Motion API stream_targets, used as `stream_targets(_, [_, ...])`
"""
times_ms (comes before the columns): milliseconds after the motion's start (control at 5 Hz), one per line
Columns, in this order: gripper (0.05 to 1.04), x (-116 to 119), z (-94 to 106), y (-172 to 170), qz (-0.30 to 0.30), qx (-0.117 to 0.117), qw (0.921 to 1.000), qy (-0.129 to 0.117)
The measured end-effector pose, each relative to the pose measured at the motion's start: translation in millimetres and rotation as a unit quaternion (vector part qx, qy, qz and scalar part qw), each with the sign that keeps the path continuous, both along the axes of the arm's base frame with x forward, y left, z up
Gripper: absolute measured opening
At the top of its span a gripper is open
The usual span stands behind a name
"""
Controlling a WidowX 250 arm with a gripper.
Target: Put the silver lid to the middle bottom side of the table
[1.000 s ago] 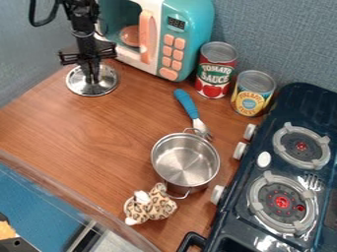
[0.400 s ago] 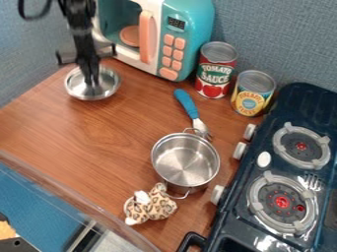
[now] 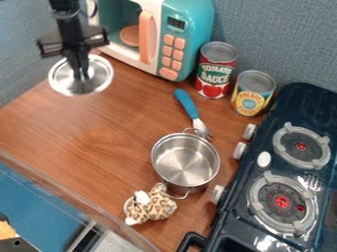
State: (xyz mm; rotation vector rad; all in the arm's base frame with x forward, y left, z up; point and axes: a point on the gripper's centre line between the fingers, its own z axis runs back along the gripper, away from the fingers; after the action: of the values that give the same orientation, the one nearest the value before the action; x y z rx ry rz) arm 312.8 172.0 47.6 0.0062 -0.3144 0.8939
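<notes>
Hand (image 3: 81,75) closed on lid (image 3: 99,78), which looks lifted off the desk (image 3: 85,130), beside the microwave (image 3: 192,12). Grasp done; carry to the desk's middle bottom side, lowering and release remain.

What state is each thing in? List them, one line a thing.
Silver lid: held in the tool.
Tool: shut on the lid's middle.
Pot: upright, uncovered, empty.
Tomato can: upright, top closed.
Yellow-labelled can: upright, top closed.
Blue-handled utensil: lying flat.
Spotted plush toy: lying on the table.
Toy microwave: upright, door looks shut.
Stove: both burners bare.
</notes>
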Motion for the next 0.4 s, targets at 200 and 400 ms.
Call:
stream_targets(200, [0.051, -18, -12.9, -30, -0.012, -0.018, 0.9996, -0.017])
stream_targets(400, [0.05, -34, -28.4, -57, -0.031, -0.003, 0.9993, -0.019])
